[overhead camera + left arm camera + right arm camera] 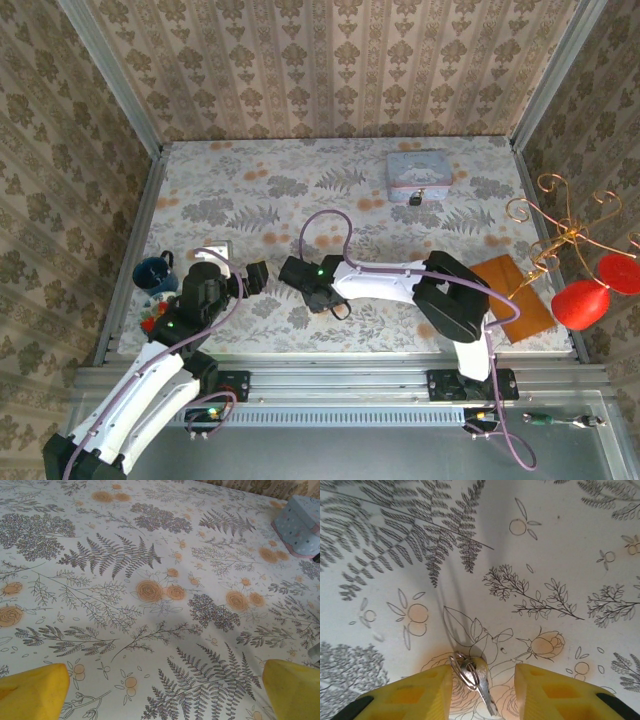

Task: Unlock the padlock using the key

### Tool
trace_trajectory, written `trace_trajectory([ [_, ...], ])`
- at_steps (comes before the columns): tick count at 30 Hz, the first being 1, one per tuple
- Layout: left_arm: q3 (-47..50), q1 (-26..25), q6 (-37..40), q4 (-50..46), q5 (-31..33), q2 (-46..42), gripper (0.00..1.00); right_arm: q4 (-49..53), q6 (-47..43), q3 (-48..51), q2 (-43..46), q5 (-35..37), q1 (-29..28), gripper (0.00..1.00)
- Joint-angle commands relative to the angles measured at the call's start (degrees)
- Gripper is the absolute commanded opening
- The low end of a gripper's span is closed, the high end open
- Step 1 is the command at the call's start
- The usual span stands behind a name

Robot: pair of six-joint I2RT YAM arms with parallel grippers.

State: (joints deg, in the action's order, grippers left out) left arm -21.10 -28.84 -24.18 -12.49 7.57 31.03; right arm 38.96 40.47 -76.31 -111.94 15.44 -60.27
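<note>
**Top view.** The padlock (415, 198) sits against the near side of the pale blue tin (418, 168), at the far right and well apart from both arms. The right gripper (305, 280) points down at mid-table. The left gripper (255, 277) is just to its left.

**Left wrist view.** The fingers (35, 690) are spread fully and hold nothing.

**Right wrist view.** The key (472, 672) lies on the tablecloth (560, 555) between partly open jaws. It is close against one fingertip and clear of the other, so it is not clamped.

**Step in hand:** grasping the key. Next, close squarely on it, lift, and carry it far-right to the padlock.
</note>
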Motion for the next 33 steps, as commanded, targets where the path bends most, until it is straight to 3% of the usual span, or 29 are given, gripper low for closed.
trace_trajectory([
  [1, 0.18, -0.16, 0.81, -0.34, 0.82, -0.09, 1.00, 1.64, -0.99, -1.81, -1.94, 0.40, -0.36, 0.39],
  [10, 0.18, -0.22, 0.89, -0.30, 0.92, 0.27, 1.00, 1.30, -2.06, -3.31, -4.52, 0.64, -0.19, 0.36],
  [17, 0.25, -0.16, 0.91, -0.29, 1.30, 0.64, 1.00, 1.00, -1.49, -2.75, -4.48, 1.33, 0.41, 0.15],
  [26, 0.45, -0.16, 1.31, 1.37, -0.19, 2.19, 1.00, -2.09, 3.85, 4.29, 6.66, 5.14, 1.18, 0.00],
  [33, 2.59, -1.22, 3.38, 11.07, -12.24, 5.62, 1.00, -10.81, 10.64, 12.24, 18.35, 2.08, 3.33, 0.00],
])
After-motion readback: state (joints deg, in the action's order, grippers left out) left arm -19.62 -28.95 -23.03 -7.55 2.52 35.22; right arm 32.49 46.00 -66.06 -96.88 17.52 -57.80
